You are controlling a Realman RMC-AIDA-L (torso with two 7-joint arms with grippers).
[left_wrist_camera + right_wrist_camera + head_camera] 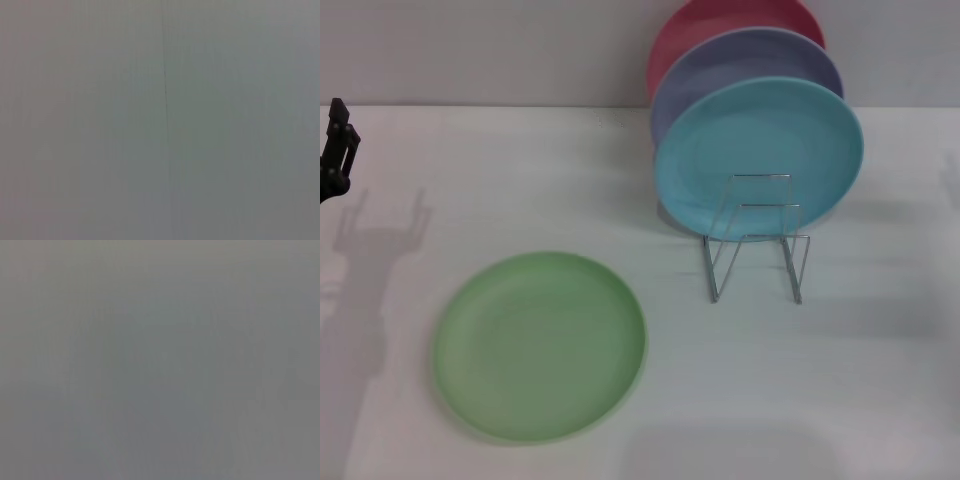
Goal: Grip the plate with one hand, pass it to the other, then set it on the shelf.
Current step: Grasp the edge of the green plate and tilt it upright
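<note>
The light green plate [539,344] lies flat on the white table at the front left in the head view. The silver wire shelf [757,245] stands to its right, with its front loops empty. My left gripper [337,150] shows only as a dark part at the far left edge, well away from the plate and above the table. My right gripper is out of view. Both wrist views show only a plain grey surface.
A turquoise plate [758,155], a lavender plate [745,75] and a pink plate [735,25] stand upright in the back slots of the shelf. The white table [820,400] spreads around the green plate, with a wall behind.
</note>
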